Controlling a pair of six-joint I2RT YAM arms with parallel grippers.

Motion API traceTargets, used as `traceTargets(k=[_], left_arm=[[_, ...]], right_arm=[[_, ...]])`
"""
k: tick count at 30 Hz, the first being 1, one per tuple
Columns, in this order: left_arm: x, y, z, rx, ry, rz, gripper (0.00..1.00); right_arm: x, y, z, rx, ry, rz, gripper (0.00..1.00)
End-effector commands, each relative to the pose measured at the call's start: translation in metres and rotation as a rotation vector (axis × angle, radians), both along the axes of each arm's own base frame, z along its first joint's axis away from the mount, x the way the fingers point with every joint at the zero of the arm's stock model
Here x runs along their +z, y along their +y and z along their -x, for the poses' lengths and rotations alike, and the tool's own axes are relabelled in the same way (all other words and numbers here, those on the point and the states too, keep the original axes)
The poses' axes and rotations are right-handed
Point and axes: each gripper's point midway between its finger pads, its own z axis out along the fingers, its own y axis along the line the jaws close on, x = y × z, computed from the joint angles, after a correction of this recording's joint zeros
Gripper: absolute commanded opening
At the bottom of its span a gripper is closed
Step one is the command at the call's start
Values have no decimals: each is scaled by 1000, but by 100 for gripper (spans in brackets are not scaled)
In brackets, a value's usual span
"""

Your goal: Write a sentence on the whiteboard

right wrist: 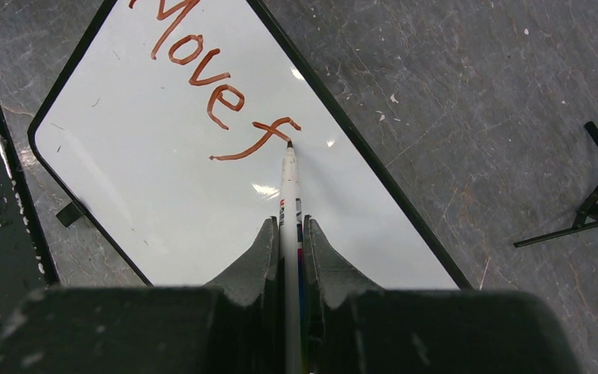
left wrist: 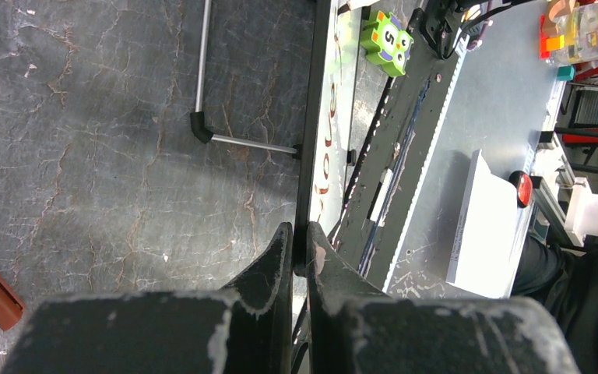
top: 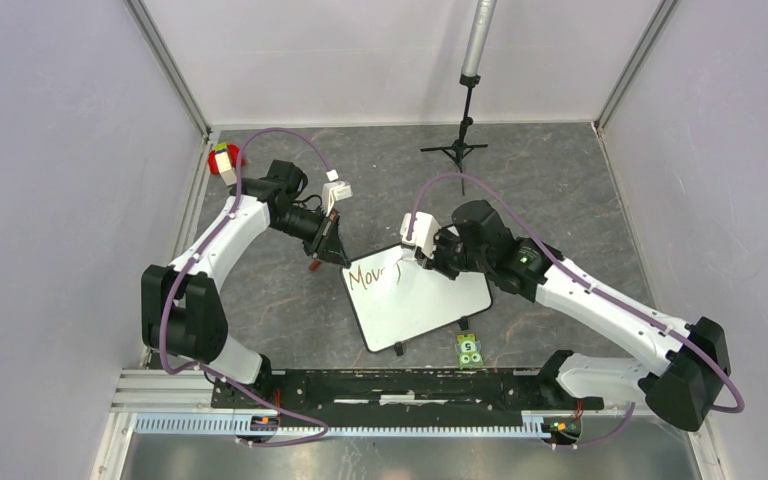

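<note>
Right gripper (right wrist: 289,234): black claw clamped on slim white marker pen (right wrist: 289,183), tip touching glossy white black-rimmed whiteboard (right wrist: 140,179).
Left gripper (left wrist: 300,243): pinching board's rim, between the 2 arms.
Sentence (right wrist: 226,100): reddish "Move f".
Risk: rim slip would likely skew letters.

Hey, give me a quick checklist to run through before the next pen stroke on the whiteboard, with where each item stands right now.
1. Grip on marker in right claw: ok, clamped.
2. Tip on whiteboard: ok, at the end of the f's crossbar.
3. Left claw steadying the board: ok, shut on its rim.
4. Legibility of sentence: ok, reads "Move f".
5. Room ahead along the line: ok, bare white.
</note>
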Motion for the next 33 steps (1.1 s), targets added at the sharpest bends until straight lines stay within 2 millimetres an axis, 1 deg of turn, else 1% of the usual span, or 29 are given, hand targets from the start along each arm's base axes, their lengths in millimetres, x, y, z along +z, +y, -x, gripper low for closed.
traceTargets(k=[1,3,14,22,27,33], left_arm=[[1,-1,-1,-29,-42,-13,3],[1,-2,-1,-29,-39,-13,2],[0,-2,-1,-31,-38,-14,2],[-2,-1,0,-31,-34,-17,2],[-4,-1,-1,-31,-30,-20,3],[-3,-1,-2,-30,-27,-19,2]], right_arm=[[15,-1,4,14,-14,-37,0],[16,-2,4,12,-14,-38,0],[6,-2,1,6,-10,-14,0],[16,0,7,25,3,-36,0],[18,0,12,36,17,-47,0],[20,0,12,33,17,-56,0]])
